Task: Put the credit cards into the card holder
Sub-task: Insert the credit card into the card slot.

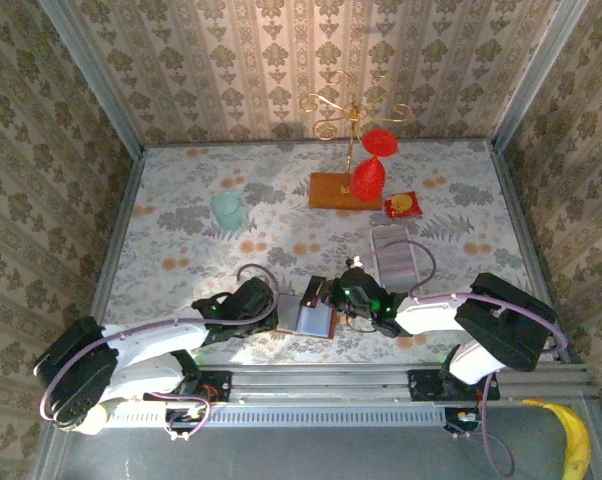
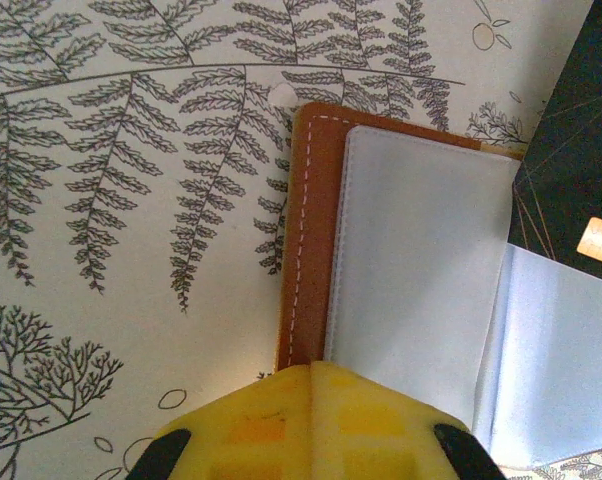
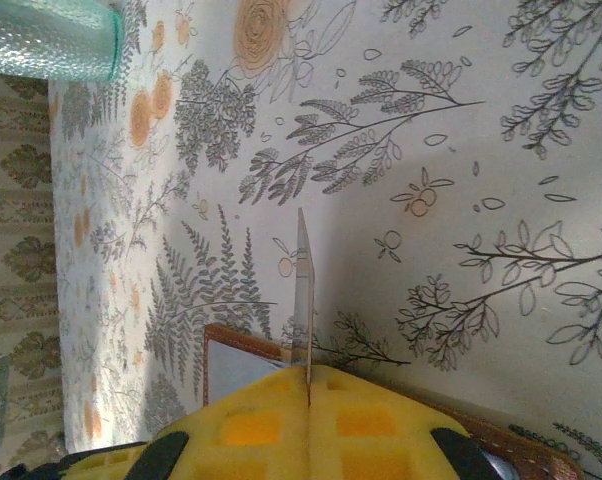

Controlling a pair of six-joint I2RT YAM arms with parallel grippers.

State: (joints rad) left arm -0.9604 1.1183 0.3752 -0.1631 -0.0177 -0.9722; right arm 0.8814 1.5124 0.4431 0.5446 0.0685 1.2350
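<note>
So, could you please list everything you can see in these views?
card holder: one, orange-brown with grey pockets, open between the grippers
credit cards: one row, pale, in the tray
held card: one, dark, above the card holder
tray: one, white, right of centre
packet: one, red-and-yellow, beside the stand
stand: one, gold on a brown base, far centre
cup: one, teal, far left
banana: one, yellow, near right
left gripper: yellow, shut, at the card holder's edge
right gripper: yellow, pinching the held card
</note>
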